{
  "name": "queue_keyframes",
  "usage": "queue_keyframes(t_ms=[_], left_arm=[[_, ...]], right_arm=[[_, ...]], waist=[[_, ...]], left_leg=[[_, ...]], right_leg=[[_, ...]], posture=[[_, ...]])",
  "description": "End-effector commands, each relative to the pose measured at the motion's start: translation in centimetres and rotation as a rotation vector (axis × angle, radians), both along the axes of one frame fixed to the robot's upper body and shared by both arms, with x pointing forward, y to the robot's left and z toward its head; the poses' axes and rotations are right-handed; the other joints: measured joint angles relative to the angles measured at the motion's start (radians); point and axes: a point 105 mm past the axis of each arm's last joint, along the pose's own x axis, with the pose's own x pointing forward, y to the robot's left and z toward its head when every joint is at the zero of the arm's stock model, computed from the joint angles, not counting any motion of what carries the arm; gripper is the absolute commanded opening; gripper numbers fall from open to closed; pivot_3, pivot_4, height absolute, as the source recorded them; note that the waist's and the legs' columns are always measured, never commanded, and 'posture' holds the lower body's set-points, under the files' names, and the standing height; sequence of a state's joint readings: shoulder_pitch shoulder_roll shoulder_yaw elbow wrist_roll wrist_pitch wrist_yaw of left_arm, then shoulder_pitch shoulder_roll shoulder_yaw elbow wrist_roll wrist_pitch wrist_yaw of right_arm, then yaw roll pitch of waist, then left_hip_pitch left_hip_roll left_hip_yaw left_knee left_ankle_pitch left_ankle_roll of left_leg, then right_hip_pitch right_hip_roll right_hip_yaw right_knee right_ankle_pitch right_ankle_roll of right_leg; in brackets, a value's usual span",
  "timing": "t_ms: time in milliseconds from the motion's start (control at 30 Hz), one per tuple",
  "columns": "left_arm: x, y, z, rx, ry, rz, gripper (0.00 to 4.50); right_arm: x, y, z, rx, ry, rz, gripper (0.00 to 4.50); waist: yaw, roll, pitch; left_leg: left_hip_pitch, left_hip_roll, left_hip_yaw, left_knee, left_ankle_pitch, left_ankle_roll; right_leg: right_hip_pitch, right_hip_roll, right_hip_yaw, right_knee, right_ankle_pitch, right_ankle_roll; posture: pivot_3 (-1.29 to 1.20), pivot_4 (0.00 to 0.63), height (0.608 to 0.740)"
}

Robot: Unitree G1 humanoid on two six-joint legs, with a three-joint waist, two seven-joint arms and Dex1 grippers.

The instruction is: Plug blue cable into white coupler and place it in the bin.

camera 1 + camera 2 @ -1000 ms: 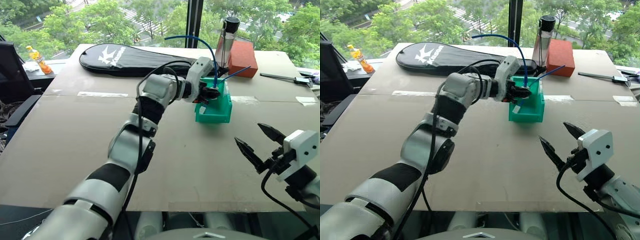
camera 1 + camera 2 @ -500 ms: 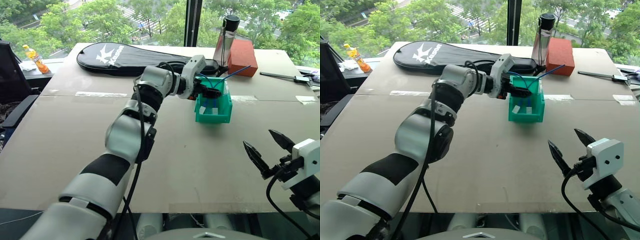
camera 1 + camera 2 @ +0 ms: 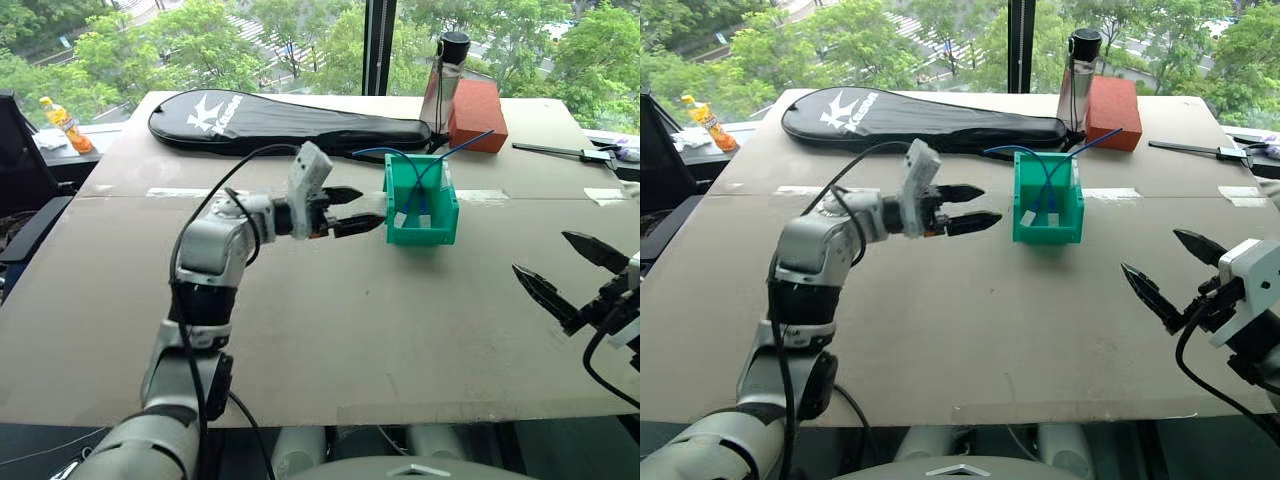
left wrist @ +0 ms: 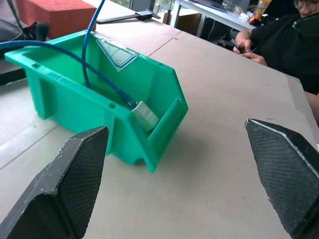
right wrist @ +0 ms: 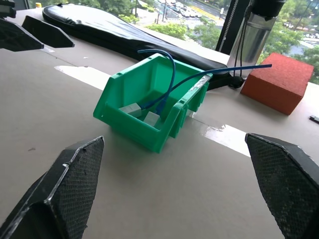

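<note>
- On the cardboard-covered table (image 3: 120, 300), a black racket case (image 3: 260, 118) lies along the far edge.
- Left gripper (image 3: 962, 208) hangs just beside the bin (image 3: 1047, 232) — jaws wide apart, empty.
- Right gripper (image 3: 1170, 272) hovers well apart from the bin, spread wide, holding nothing.
- Blue cable (image 5: 164, 84) rests inside the bin — its end plugged into the white coupler (image 4: 145, 114).

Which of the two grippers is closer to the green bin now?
The left gripper. Its open jaws point at the bin from just beside it, while the right gripper hangs apart near the table's front edge.
</note>
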State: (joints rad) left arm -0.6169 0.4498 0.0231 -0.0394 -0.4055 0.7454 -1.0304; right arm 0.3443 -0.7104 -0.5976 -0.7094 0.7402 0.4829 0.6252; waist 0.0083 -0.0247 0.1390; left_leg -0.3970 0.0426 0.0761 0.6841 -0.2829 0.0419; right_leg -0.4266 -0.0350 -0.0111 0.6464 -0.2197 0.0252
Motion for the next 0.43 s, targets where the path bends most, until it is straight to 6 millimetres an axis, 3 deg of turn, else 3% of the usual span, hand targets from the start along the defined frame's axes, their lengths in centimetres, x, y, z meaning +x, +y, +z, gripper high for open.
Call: queue_keyframes(t_ms=[33, 167, 267, 433], left_arm=[[-1.3, 2.0, 0.7, -0.050, -0.081, 0.034, 4.50], [-3.2, 6.2, -3.0, 0.038, -0.077, 0.110, 4.50], [-5.0, 9.2, -4.4, 0.099, -0.055, 0.175, 4.50], [-6.7, 11.8, -6.1, 0.169, -0.011, 0.205, 4.50]], right_arm=[[-0.3, -0.5, 0.6, -0.031, -0.008, 0.028, 4.48], [-0.9, -1.7, -0.7, -0.095, 0.050, 0.002, 4.48], [-1.8, -3.1, -1.9, -0.131, 0.119, -0.005, 4.48], [-2.4, -4.8, -3.0, -0.165, 0.193, 0.001, 4.48]], waist=[[0.003, 0.001, 0.000], [0.006, 0.001, 0.000], [0.005, 0.000, 0.000], [0.008, 0.001, 0.000]], left_leg=[[0.000, 0.000, 0.000, 0.000, 0.000, 0.000], [0.001, 0.000, -0.002, 0.000, 0.000, 0.000], [0.001, 0.003, -0.001, 0.000, 0.000, 0.000], [0.002, 0.003, -0.001, 0.000, 0.000, 0.000]], right_leg=[[0.001, 0.000, 0.000, 0.000, 0.000, 0.000], [0.002, 0.000, -0.001, -0.001, 0.000, 0.000], [0.002, -0.001, -0.001, -0.002, -0.001, -0.002], [0.003, -0.003, -0.002, -0.002, -0.003, 0.000]], posture=[[0.00, 0.150, 0.740], [0.00, 0.150, 0.740], [0.00, 0.150, 0.740], [0.00, 0.150, 0.740]])
